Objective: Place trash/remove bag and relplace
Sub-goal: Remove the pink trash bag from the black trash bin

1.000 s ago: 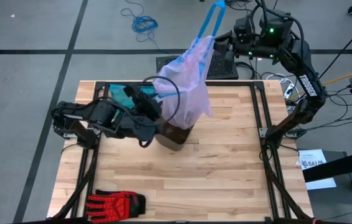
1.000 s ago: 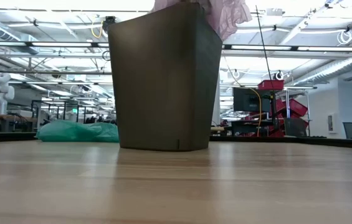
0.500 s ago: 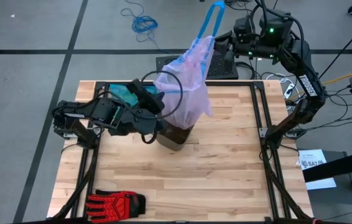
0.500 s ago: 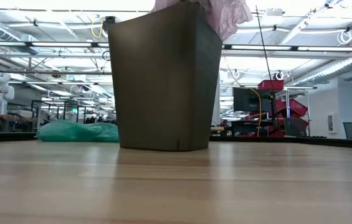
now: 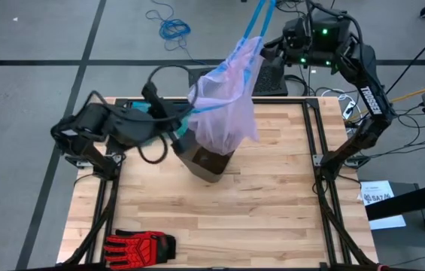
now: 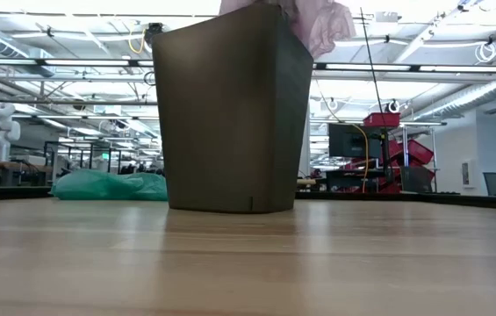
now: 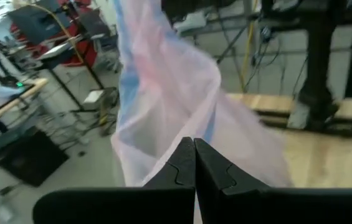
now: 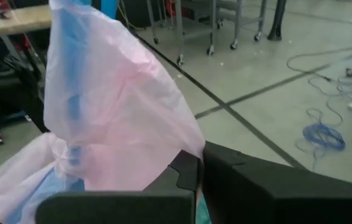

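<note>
A: From above, where is the thin translucent pink-lavender plastic liner bag (image 5: 226,102)?
B: It hangs stretched over the dark brown tapered bin (image 5: 206,164) near the middle of the wooden table (image 5: 265,203), its bottom down in the bin's mouth. The right gripper (image 5: 272,47) has its fingers closed on the bag's top, beside the blue drawstring (image 5: 256,21). The left gripper (image 5: 186,114) has its fingers pinched together at the bag's side, on the other drawstring as far as can be told.
A: How would it handle?
B: Likely very light, limp and slippery; the film could tear, so the drawstrings or bunched rim look like the safest holds.
A: And the low view?
B: The bin stands upright on the table, pink plastic (image 6: 318,22) spilling over its rim. Its contents are hidden. A crumpled teal-green plastic bag (image 6: 107,185) lies behind it.
A: The left wrist view?
B: The closed fingertips (image 7: 194,163) press against pink film (image 7: 163,106); no gap shows.
A: The right wrist view?
B: The fingers (image 8: 191,171) are clamped on gathered plastic (image 8: 113,106). A red glove (image 5: 141,245) lies at the table's near edge in the view from above.
</note>
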{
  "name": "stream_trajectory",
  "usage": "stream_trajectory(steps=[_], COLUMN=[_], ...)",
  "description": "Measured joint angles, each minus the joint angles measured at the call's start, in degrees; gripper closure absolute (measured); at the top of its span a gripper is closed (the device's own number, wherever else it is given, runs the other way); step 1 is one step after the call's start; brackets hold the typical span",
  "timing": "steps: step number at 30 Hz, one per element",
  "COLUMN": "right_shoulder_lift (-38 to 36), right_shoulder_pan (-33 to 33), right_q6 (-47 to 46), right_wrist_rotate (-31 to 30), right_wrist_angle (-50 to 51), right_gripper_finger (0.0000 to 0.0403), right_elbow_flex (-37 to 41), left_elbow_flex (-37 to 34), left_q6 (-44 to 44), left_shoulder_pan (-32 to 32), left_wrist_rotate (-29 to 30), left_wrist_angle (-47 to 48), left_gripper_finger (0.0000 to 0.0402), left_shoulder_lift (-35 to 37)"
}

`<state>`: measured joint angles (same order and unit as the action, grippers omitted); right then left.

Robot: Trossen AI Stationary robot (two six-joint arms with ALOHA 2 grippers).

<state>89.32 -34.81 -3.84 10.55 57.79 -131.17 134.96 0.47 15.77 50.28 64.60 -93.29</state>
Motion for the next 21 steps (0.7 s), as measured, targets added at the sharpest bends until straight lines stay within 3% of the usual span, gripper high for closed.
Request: stream_trajectory(steps=[5, 11, 15, 21], right_shoulder_lift=[1.3, 1.5, 1.5, 1.5], right_shoulder_pan=[-0.1, -0.1, -0.1, -0.1], right_q6=[0.0, 0.0, 0.0, 0.2], right_wrist_rotate=[0.0, 0.1, 0.1, 0.1], right_wrist_angle=[2.4, 0.2, -0.4, -1.3], right_gripper_finger=[0.0403, 0.0403, 0.0403, 0.0403], right_elbow_flex=[0.1, 0.1, 0.1, 0.1], left_elbow_flex=[0.2, 0.0, 0.0, -0.2], left_q6=[0.0, -1.7, -7.7, -11.6], left_shoulder_pan=[0.1, 0.9, 0.6, -1.3], left_wrist_rotate=[-0.9, -5.9, -9.7, -8.0], left_wrist_angle=[-1.3, 7.7, 14.6, 19.0], left_gripper_finger=[0.0401, 0.0392, 0.0357, 0.0296], left_shoulder_lift=[2.0, 1.1, 0.5, -1.9])
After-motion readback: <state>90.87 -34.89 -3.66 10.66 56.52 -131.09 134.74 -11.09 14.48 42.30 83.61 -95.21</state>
